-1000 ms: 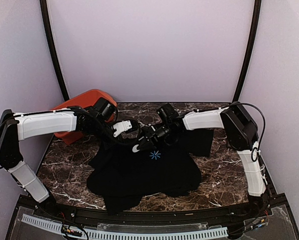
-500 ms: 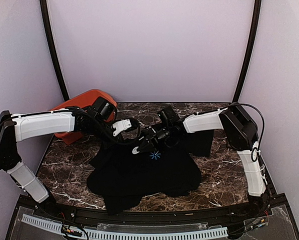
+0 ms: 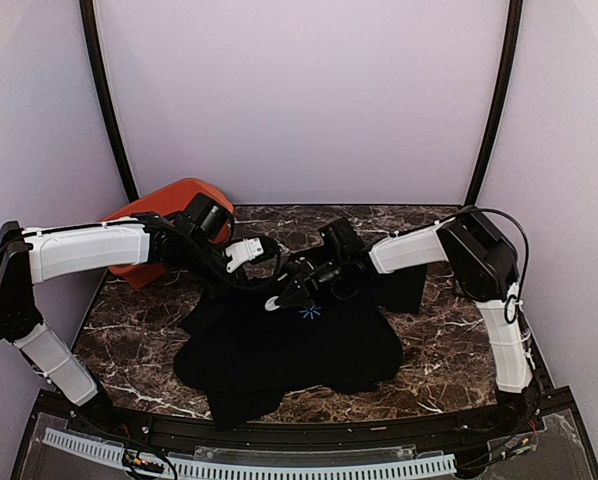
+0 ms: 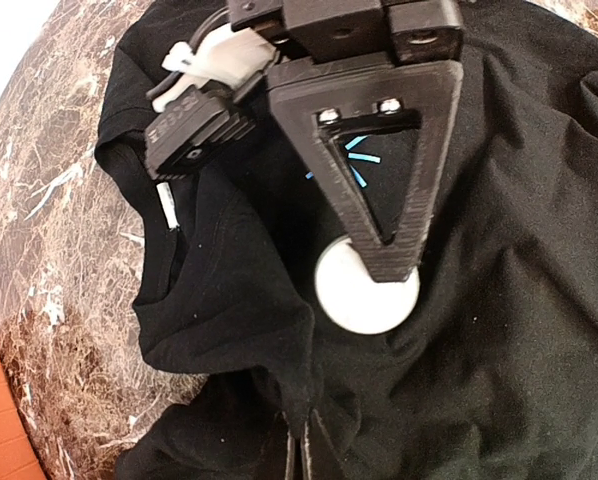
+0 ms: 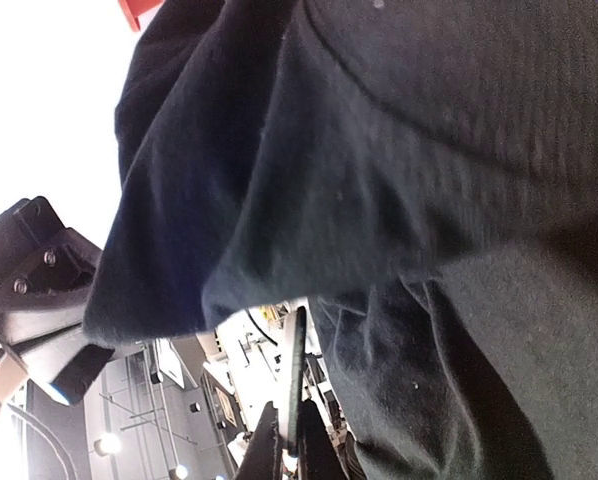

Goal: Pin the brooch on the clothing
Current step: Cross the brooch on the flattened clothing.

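top view has the shirt [image 3: 279, 345] spread on the marble table [image 3: 129, 330], both arms meeting at its collar end just beyond the starburst print [image 3: 310, 311]. left wrist view shows the left gripper [image 4: 301, 455] clenched on a raised fold of the shirt near the neckline. the right gripper [image 4: 384, 268] reaches in opposite it, its jaws closed on the brooch [image 4: 364, 300], a pale round disc at its fingertip held up above the cloth just beside the print. right wrist view gives only dark, lifted fabric close above that gripper's thin, closed fingers. the step in hand looks like placing the brooch on the chest while the other arm tents the cloth. i cannot tell whether the pin has caught. next, i judge, the right arm must press the disc home against the held fold, then let go without dragging it off.
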{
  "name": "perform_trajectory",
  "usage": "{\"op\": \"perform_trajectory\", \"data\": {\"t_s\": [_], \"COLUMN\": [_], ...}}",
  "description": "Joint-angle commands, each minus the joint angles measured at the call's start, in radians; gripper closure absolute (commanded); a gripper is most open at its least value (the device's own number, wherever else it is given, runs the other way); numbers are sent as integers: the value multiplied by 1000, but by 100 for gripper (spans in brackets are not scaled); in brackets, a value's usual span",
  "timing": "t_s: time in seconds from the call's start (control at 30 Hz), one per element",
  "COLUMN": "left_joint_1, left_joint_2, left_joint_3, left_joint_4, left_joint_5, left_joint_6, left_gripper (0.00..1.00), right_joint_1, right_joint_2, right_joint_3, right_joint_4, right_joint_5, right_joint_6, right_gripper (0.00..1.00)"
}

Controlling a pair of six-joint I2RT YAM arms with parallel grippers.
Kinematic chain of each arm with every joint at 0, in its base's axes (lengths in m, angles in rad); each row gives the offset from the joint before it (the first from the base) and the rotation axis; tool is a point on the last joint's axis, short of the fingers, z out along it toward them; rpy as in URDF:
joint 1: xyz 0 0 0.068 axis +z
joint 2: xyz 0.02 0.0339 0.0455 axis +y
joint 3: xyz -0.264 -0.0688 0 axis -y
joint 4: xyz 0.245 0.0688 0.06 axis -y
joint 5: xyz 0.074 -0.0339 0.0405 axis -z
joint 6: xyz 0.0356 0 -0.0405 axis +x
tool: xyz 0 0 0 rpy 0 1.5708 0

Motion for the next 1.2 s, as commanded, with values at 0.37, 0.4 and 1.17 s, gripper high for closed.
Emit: {"op": "perform_trajectory", "data": {"t_s": [0.37, 0.4, 1.17], "left_joint_1": [-8, -8, -17], "left_joint_2": [-24, -24, -36], "left_joint_3": [-16, -16, -20], "left_joint_4": [-3, -2, -1], "left_joint_5": [20, 22, 34], "left_joint_6": [10, 11, 19], "left_gripper": [99, 99, 99], "right_joint_1": [-22, -22, -32], "right_joint_2": [-34, -32, 24], "right_joint_3": [-60, -56, -38], "right_joint_4": [268, 267, 292], "right_joint_5": [-51, -51, -50], "right_joint_6": [178, 179, 225], "right_gripper": [100, 100, 100]}}
